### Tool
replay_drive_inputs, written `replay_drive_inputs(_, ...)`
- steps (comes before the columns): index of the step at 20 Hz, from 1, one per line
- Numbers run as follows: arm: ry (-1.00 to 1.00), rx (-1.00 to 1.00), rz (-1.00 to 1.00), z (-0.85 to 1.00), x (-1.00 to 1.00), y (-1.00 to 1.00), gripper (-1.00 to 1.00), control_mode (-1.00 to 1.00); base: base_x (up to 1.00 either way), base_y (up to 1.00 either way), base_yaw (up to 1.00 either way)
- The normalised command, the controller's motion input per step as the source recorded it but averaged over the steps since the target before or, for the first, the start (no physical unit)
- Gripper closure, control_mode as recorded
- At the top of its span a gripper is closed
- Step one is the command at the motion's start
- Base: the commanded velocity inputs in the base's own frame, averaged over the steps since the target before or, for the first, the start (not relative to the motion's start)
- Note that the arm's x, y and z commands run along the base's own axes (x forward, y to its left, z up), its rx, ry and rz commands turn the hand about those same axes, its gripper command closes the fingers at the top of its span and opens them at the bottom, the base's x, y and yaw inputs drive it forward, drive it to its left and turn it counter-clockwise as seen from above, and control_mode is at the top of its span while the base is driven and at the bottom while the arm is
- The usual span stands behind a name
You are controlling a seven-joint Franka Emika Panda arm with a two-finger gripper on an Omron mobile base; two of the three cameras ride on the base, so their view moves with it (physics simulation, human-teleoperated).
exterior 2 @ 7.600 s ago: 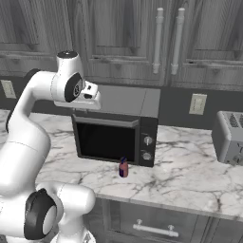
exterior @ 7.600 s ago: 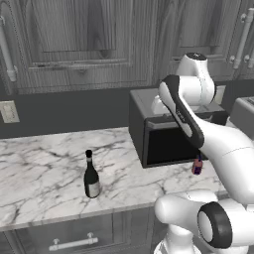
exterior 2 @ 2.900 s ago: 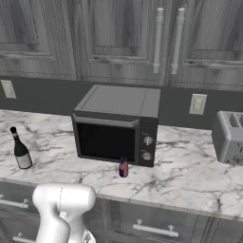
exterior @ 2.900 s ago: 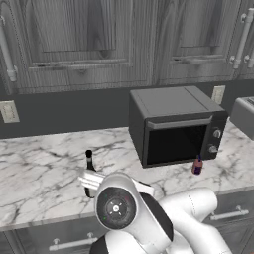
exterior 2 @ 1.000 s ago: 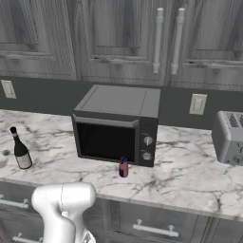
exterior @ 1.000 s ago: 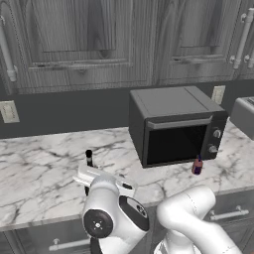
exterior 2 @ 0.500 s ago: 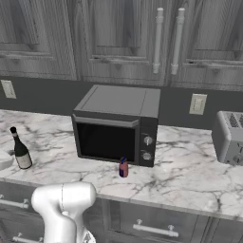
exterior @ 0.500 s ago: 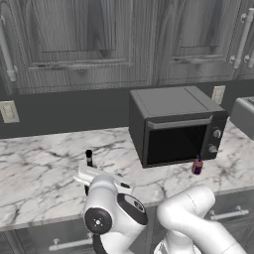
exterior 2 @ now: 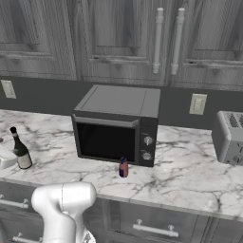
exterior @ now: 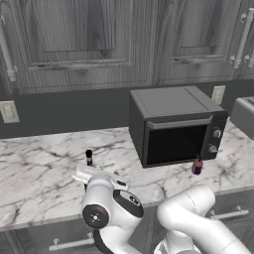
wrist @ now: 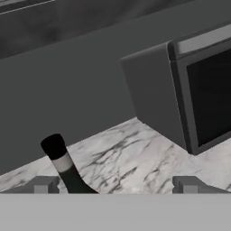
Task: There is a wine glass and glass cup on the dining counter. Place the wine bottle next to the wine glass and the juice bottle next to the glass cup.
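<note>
The wine bottle (exterior: 89,157) is dark with a black cap and stands on the marble kitchen counter (exterior: 34,173), left of the microwave. My white hand (exterior: 99,175) hides its lower part. From the right base it stands free (exterior 2: 20,150), with my hand at the picture's left edge. In the hand view its neck (wrist: 62,163) rises between my fingers, close to the left fingertip (wrist: 43,185), touching neither. My gripper (wrist: 115,186) is open wide. The small purple juice bottle (exterior: 197,165) (exterior 2: 123,167) stands before the microwave's right corner. Wine glass, glass cup and dining counter are out of view.
A dark microwave (exterior: 173,124) (exterior 2: 116,126) (wrist: 194,90) sits on the counter right of the wine bottle. A grey toaster (exterior 2: 230,137) stands at the far right. Dark wood cabinets hang above, and drawers run below the counter's front edge.
The arm has swung from high in front of the microwave down and left to the wine bottle. Over the last second it has barely moved. Both bottles stand where they were.
</note>
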Motion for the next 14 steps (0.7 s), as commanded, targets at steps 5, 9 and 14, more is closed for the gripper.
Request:
replay_drive_inputs(5, 0.00, 0.00, 0.00, -0.10, 0.13, 0.19, -1.00, -1.00, 0.00, 0.00, 0.00)
replay_drive_inputs(9, 0.00, 0.00, 0.00, -0.11, 0.05, 0.20, -1.00, -1.00, 0.00, 0.00, 0.00)
replay_drive_inputs(14, 0.00, 0.00, 0.00, -0.08, 0.09, 0.14, -1.00, -1.00, 0.00, 0.00, 0.00)
